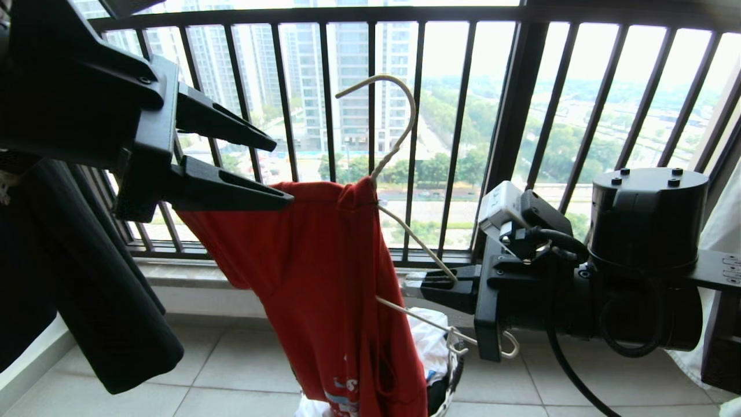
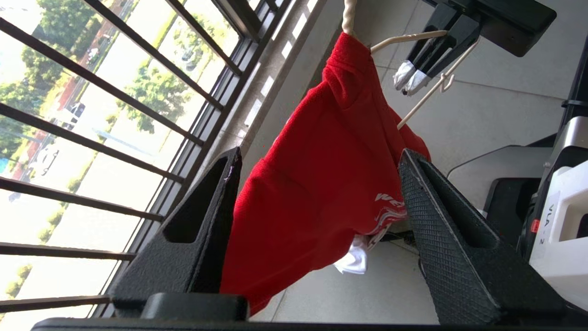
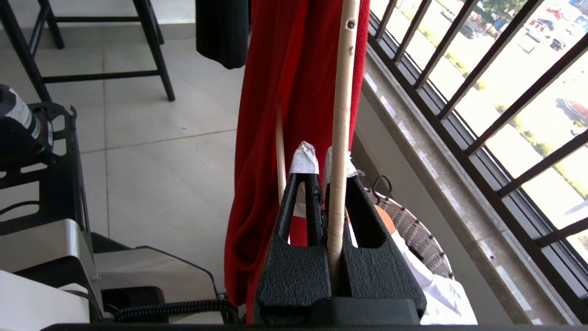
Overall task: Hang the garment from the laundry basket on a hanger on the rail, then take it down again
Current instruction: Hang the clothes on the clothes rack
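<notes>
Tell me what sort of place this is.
Likely a high-rise apartment balcony used for drying laundry: dark barred railing with tower blocks beyond, tiled floor, and a laundry basket of clothes.

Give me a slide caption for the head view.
Right gripper clamps the thin cream-white wire hanger carrying the red T-shirt; left gripper open beside its shoulder.

White lettering is showing on the red garment (image 2: 321, 184) just beside one finger of the left gripper (image 2: 317, 170), but only the opening letters "WE" are reading clearly. A label reading "VLA - 2" is sitting on the white robot housing (image 2: 558, 225) on the far side of that same finger from the garment.
</notes>
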{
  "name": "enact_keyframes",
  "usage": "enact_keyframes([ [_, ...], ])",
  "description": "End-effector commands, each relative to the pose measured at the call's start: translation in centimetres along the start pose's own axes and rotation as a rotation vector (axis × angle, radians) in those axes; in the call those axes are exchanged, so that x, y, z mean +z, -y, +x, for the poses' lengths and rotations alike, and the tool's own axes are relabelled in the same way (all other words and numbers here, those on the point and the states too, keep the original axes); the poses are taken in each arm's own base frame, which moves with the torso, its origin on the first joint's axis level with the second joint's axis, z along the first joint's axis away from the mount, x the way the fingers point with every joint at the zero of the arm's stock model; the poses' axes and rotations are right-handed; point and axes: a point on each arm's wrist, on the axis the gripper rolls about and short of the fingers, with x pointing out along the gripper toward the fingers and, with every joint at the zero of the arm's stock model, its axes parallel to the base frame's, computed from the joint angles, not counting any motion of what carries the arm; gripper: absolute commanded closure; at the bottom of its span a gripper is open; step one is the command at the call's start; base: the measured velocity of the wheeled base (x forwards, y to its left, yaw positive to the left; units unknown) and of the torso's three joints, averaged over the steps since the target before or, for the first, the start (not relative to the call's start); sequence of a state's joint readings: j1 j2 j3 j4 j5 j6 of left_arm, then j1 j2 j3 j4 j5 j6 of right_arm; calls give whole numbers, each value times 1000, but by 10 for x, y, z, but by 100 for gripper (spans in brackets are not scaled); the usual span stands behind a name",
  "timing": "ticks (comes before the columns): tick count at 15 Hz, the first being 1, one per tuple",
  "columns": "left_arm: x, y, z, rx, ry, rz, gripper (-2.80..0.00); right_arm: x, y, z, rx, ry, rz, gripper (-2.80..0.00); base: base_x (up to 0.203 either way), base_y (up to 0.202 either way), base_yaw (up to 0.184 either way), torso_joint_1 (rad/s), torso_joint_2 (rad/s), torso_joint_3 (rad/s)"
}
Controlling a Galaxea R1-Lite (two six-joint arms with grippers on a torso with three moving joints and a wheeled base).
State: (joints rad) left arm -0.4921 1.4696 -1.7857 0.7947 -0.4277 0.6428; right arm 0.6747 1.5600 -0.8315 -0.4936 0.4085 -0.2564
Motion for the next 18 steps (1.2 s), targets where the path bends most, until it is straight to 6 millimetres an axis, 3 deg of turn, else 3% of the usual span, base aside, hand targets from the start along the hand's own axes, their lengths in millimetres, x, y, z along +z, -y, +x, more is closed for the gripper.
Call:
enact_keyframes([
  [1, -4, -4, 12, -25, -25, -13, -280, 2, -2, -2, 5, 10, -6, 0, 0, 0, 0, 0, 0, 0],
  [7, -10, -17, 45, -70, -61, -22, -280, -3, -7, -9, 48, 10, -76, 0, 0, 0, 0, 0, 0, 0],
  [18, -15, -5, 56, -260, -117, -4, -280, -5, -5, -13, 41, -6, -112, 0, 0, 0, 0, 0, 0, 0],
])
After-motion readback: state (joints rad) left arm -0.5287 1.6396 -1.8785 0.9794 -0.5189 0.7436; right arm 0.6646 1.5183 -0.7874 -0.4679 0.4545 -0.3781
